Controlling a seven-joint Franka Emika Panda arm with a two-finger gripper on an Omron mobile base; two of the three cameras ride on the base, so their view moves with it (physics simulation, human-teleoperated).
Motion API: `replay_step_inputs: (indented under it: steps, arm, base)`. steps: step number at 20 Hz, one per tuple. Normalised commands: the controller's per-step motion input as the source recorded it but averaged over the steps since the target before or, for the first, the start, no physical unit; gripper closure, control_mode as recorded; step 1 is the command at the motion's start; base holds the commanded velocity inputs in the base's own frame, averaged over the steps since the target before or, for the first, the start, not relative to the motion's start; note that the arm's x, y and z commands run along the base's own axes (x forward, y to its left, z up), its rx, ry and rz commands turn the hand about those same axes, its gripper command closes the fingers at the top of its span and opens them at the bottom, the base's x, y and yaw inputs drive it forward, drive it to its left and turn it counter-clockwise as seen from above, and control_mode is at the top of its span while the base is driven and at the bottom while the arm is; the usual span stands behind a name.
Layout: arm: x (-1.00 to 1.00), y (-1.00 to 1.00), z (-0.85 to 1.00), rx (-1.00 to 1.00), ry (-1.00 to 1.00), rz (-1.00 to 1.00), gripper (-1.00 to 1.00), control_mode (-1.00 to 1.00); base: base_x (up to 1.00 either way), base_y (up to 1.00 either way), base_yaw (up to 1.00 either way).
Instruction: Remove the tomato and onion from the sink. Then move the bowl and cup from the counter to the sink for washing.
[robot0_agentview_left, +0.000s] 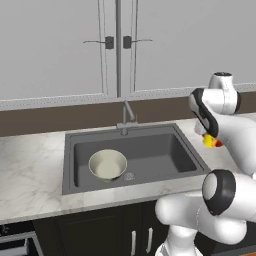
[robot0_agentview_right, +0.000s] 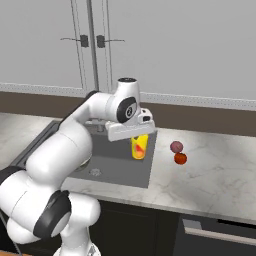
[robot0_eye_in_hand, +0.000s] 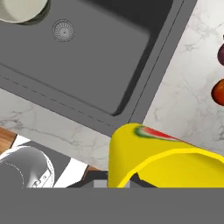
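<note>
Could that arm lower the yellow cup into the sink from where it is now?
Probably yes. The jaws are shut on the cup, held above the sink's right edge. The bowl sits far left by the drain, leaving the right half of the basin free.

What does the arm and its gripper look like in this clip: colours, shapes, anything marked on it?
A glossy white arm of rounded, tubular segments with dark, nearly black bands at the joints. The wrist ends in a white cylinder with a dark cap. The gripper has a flat, boxy white body. A thin dark cable by the base and a small white symbol on the dark joint cap near the wrist are visible.
</note>
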Motion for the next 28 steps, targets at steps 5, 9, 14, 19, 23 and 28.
replay_step_inputs:
  steps: [5, 9, 14, 19, 23, 28]
  arm:
    - [0.17, 0.33, 0.00, 0.00, -0.01, 0.07, 1.00, -1.00]
    - [0.20, 0.30, -0.01, 0.00, 0.00, 0.08, 1.00, -1.00]
    - [0.22, 0.22, -0.06, 0.00, -0.03, 0.07, 1.00, -1.00]
    - [0.28, 0.17, -0.12, 0.00, -0.01, 0.09, 1.00, -1.00]
    - [0.29, 0.15, -0.11, 0.00, 0.00, 0.09, 1.00, -1.00]
    - [0.26, 0.12, -0.12, 0.00, 0.00, 0.09, 1.00, -1.00]
  base:
    - [0.00, 0.00, 0.00]
    - [0.00, 0.00, 0.00]
    - [0.00, 0.00, 0.00]
    - [0.00, 0.00, 0.00]
    - [0.00, 0.00, 0.00]
    - [0.00, 0.00, 0.00]
